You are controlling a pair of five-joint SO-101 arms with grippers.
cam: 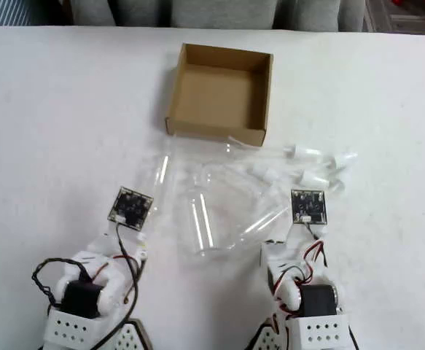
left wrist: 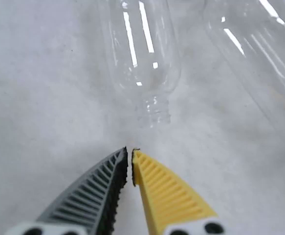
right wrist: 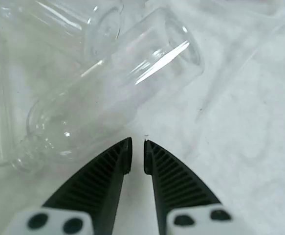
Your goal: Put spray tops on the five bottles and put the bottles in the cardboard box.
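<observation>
Progress: basically zero. The cardboard box [cam: 219, 95] sits empty. The bottles [cam: 200, 219] lie on their sides on the tabletop [cam: 52, 109], on the arm side of the box (clear plastic overlapping, so I can't get a clean count). The spray tops [cam: 310, 153] lie loose off the box's front right corner, and I see none fitted. So all capping and boxing is left, by my read.

Left tool [left wrist: 130, 154]: tips pinched together, holding nothing. An open-necked bottle [left wrist: 142, 54] lies just beyond them, neck toward the tips, not touching. Right tool [right wrist: 137, 147]: narrow slit, also empty. A slanted bottle [right wrist: 113, 88] lies across just ahead of its tips, on the box side.
</observation>
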